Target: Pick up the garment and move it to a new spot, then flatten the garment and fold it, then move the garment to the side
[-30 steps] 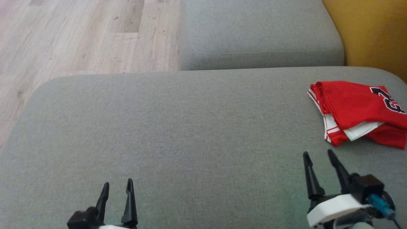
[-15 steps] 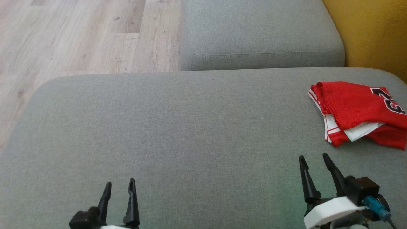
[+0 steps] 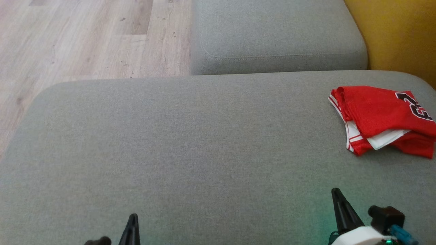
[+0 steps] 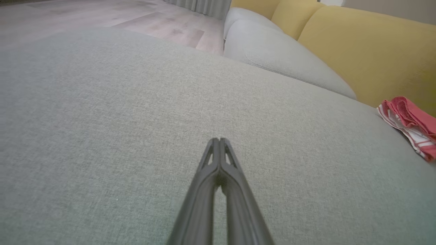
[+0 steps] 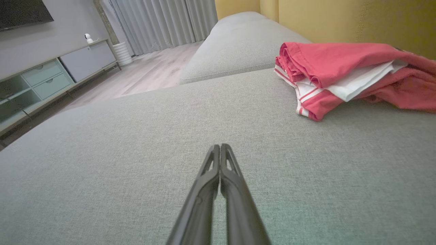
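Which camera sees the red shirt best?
The right wrist view: the red shirt is close and large, folded layers clear. The head view shows it smaller, with dark numbers; the left wrist view catches one edge.

The red shirt (image 3: pixel 381 115) runs off the right edge in the head view, but the black number (image 3: pixel 414 105) on it is still in view. The bottom edge cuts off most of the left gripper (image 3: pixel 133 219) and the right gripper (image 3: pixel 336 192). A small white thing (image 5: pixel 89 37) on the cabinet (image 5: pixel 51 76) is too tiny to tell.
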You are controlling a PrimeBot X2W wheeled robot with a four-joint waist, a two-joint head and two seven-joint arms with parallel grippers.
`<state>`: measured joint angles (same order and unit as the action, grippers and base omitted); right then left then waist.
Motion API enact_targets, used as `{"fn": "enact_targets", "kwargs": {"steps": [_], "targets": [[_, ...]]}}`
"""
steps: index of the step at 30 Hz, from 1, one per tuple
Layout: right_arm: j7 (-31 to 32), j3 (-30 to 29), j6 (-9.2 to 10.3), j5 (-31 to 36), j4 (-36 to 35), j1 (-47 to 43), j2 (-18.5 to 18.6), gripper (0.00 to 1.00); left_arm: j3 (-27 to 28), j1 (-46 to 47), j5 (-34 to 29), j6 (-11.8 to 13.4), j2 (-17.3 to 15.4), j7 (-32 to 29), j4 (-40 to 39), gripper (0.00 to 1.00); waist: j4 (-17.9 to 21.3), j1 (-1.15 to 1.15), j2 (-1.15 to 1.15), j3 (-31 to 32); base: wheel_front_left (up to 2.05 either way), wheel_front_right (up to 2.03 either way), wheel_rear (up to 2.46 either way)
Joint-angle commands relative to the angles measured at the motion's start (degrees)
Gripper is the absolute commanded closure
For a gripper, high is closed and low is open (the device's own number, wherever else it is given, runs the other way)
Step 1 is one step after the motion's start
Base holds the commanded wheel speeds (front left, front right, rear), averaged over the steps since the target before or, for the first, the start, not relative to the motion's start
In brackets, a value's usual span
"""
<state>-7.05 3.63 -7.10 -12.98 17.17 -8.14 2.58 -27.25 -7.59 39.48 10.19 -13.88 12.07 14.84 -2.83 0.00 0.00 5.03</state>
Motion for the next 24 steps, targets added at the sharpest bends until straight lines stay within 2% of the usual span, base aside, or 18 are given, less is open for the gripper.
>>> {"fn": "enact_targets", "kwargs": {"steps": [1,24], "targets": [[0.3,-0.3,-0.03,-2.1,-2.0,2.7,0.3,1.0,1.9,2.5,1.3,-0.5,-0.1,-0.4,-1.5,1.0,0.0,0.0,0.0,-0.1,0.0,0.0,0.0],[2.4,-1.6,-0.1,-17.3,-2.2,4.9,0.7,1.0,7.8,4.7,11.3,-3.8,1.8,-3.7,-1.1,1.0,0.6,0.0,0.0,-1.1,0.0,0.0,0.0]]}}
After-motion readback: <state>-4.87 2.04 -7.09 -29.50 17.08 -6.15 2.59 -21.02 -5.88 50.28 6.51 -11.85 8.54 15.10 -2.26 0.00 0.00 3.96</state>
